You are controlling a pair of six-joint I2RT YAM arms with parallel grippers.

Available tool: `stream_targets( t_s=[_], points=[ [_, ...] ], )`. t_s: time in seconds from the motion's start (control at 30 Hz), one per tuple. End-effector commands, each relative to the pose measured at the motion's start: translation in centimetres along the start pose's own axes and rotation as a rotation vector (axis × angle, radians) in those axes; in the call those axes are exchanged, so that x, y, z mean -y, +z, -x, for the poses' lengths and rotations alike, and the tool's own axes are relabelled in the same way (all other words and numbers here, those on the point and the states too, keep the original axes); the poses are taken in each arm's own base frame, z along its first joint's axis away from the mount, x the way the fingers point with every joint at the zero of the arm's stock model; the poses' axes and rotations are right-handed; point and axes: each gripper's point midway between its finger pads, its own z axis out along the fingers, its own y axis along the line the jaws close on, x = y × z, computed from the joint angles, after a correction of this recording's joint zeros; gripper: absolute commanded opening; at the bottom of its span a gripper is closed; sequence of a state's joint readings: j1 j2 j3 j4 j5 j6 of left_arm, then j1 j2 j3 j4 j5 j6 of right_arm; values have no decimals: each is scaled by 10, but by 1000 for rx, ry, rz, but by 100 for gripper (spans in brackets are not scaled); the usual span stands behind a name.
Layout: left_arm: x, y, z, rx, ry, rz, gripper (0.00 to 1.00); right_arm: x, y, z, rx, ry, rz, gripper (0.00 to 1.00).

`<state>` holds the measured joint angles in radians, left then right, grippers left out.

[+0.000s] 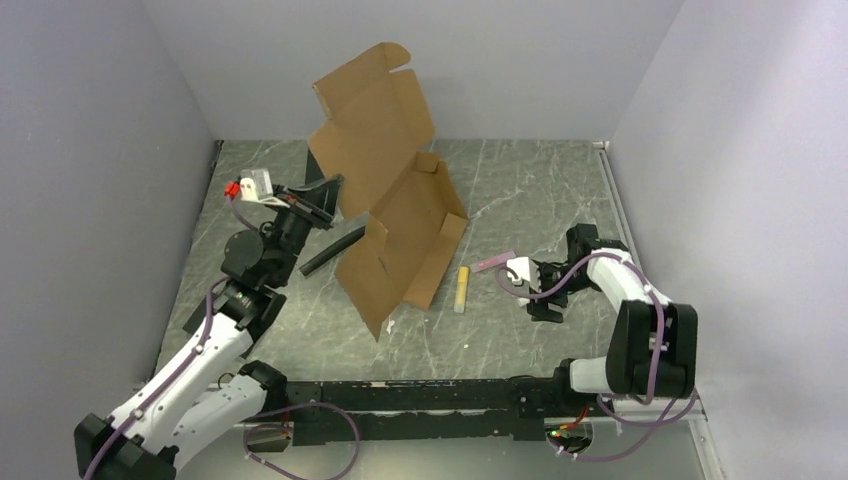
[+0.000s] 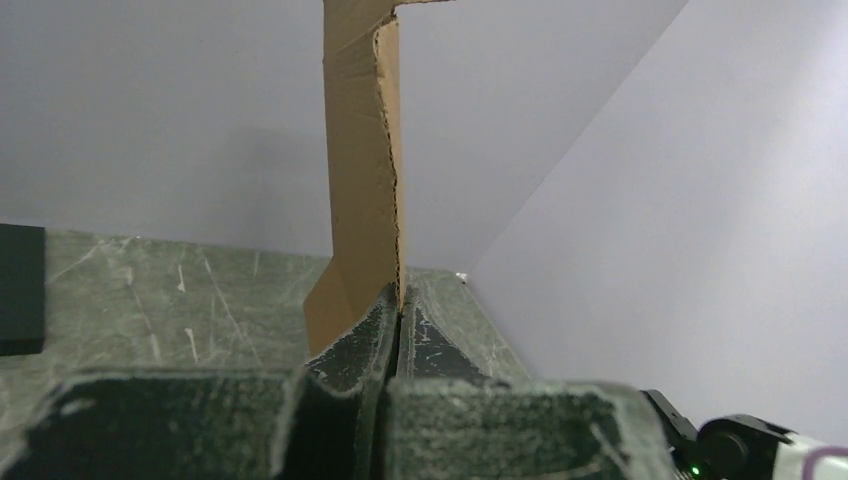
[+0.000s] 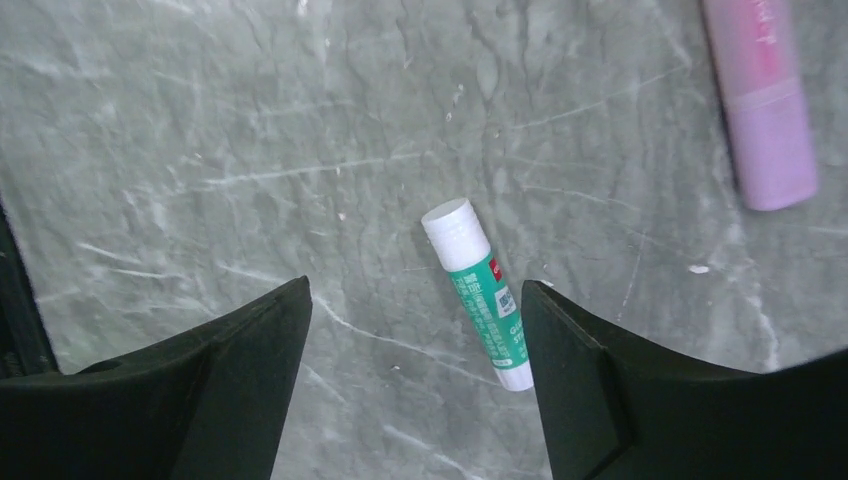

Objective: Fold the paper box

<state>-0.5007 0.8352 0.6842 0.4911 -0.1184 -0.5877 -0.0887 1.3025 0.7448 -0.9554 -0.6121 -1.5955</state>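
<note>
The paper box (image 1: 395,190) is a brown cardboard die-cut sheet, held up tilted, with its lower corner near the table and its top flaps against the back wall. My left gripper (image 1: 328,197) is shut on the sheet's left edge. In the left wrist view the cardboard (image 2: 360,180) rises edge-on from between the closed fingers of that gripper (image 2: 400,302). My right gripper (image 1: 527,290) hangs low over the table to the right of the box and apart from it. Its jaws (image 3: 415,292) are open and hold nothing.
A green-and-white glue stick (image 3: 480,290) lies on the table just inside the right finger. A pink tube (image 3: 762,110) lies beyond it (image 1: 494,262). A yellow stick (image 1: 461,290) and a black strip (image 1: 332,250) lie beside the box. A black block (image 2: 20,290) sits at far left.
</note>
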Motion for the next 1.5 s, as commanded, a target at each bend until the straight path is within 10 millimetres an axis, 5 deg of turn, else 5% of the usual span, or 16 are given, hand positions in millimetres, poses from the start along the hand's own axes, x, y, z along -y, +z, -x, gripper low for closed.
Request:
stream_targets(
  t_s=[0.0,0.3,0.43,0.7,0.87,1.0,1.2,1.33,1.47],
  points=[
    [21,-17,33,34,53,-50,0,25,7,-19,-74,-129,-27,78],
    [27,-45,43,21,60,-66,0,56,24,-36,-148,-131,-98,53],
    [25,-56,44,11,66,-52,0,71,27,-40,-148,-42,-121,29],
    [13,-84,42,-3,54,-3,0,167,6,-24,-56,402,-330,0],
    [9,-94,43,4,42,16,0,231,-6,-31,-32,701,-511,0],
    [10,-94,37,-5,14,4,0,256,8,-29,-1,841,-513,12],
    [14,-91,32,-22,-8,-19,0,252,25,-13,91,943,-426,39],
    [15,-88,34,-20,-5,-24,0,245,3,5,134,920,-457,55],
    [19,-84,35,-20,-6,-35,0,217,-20,44,234,776,-415,67]
  ],
)
